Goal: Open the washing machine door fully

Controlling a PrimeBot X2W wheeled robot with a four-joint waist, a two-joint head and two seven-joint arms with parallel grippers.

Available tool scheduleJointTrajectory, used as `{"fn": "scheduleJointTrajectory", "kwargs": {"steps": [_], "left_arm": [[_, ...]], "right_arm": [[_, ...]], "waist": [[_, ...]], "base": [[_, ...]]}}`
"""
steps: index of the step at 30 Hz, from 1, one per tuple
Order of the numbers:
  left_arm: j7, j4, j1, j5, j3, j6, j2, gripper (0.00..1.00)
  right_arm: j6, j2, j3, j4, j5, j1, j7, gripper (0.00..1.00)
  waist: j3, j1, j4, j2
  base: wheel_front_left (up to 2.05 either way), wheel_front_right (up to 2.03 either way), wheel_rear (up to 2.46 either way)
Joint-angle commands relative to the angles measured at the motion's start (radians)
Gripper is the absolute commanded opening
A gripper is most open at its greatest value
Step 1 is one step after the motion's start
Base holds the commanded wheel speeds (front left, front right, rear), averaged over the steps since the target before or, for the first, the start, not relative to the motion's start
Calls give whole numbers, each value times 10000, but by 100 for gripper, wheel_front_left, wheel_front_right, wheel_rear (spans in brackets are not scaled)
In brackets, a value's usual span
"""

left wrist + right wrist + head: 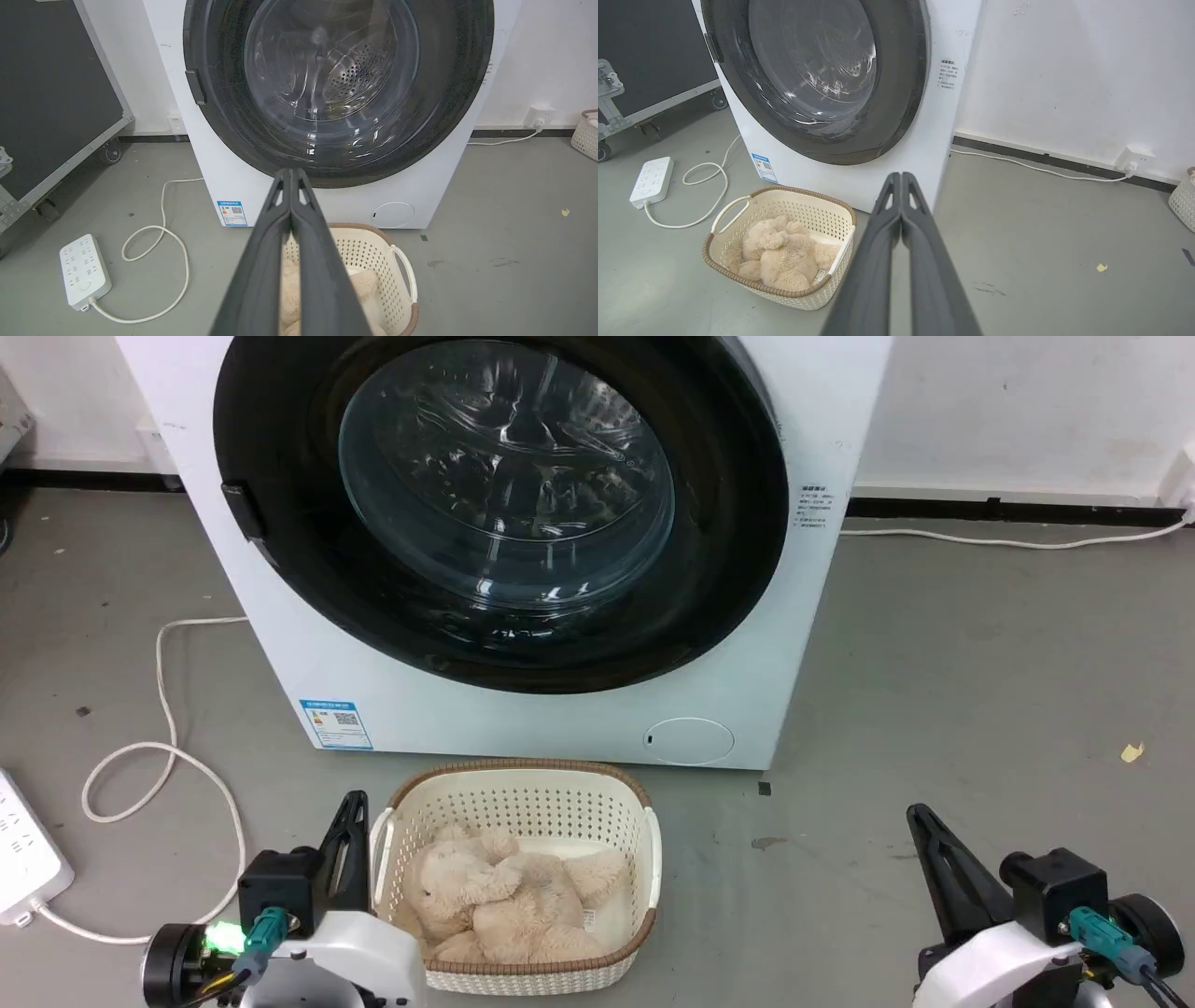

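The white washing machine (523, 709) stands straight ahead on the grey floor. Its round glossy black door (280, 569) lies flat against the front, closed, with the clear glass bowl (509, 467) in the middle and a small black handle (241, 511) on its left rim. The door (224, 126) and the door (906, 93) also face both wrist cameras. My left gripper (353, 803) rests low at the lower left beside the basket, fingers pressed together, holding nothing. My right gripper (917, 814) rests at the lower right, also shut and empty. Both are well short of the door.
A cream basket (644, 840) holding a beige plush toy (504, 896) sits on the floor just before the machine. A white power strip (23, 859) and its looped cable (168, 747) lie at the left. A black wheeled case (56, 93) stands further left.
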Motion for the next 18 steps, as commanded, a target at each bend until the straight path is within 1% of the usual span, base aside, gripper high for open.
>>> {"fn": "scheduleJointTrajectory", "kwargs": {"steps": [1,18], "left_arm": [[3,-35,139,28,1,-43,16,0],[3,-35,139,28,1,-43,16,0]], "right_arm": [[-9,45,-5,22,-76,-133,7,0],[-9,45,-5,22,-76,-133,7,0]], "waist": [[0,0,0,0],[0,0,0,0]], "base": [[0,0,0],[0,0,0]]}}
